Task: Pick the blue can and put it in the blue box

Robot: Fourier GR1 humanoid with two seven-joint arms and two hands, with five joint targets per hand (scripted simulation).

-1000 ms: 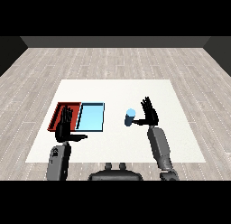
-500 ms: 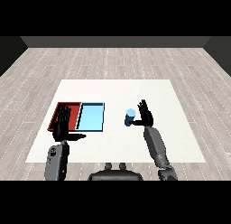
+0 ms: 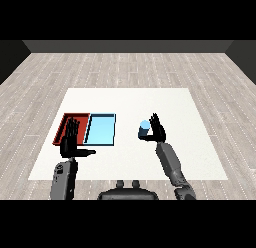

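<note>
The blue can (image 3: 144, 126) stands upright on the white table (image 3: 190, 117), to the right of the light blue tray (image 3: 101, 130). My right hand (image 3: 157, 130) is right against the can's right side, fingers straight and pointing up, thumb reaching leftward in front of the can's base. It is open, not curled round the can. My left hand (image 3: 70, 142) hovers open over the near edge of the red tray (image 3: 64, 128), fingers up and thumb pointing right.
The red and light blue trays lie side by side at the table's left, with nothing visible inside them. White tabletop stretches between the blue tray and the can, and to the right of my right forearm (image 3: 171, 164).
My right hand has shifted a little left and nearer, closing in on the can's side. The can and my left hand have stayed where they were.
</note>
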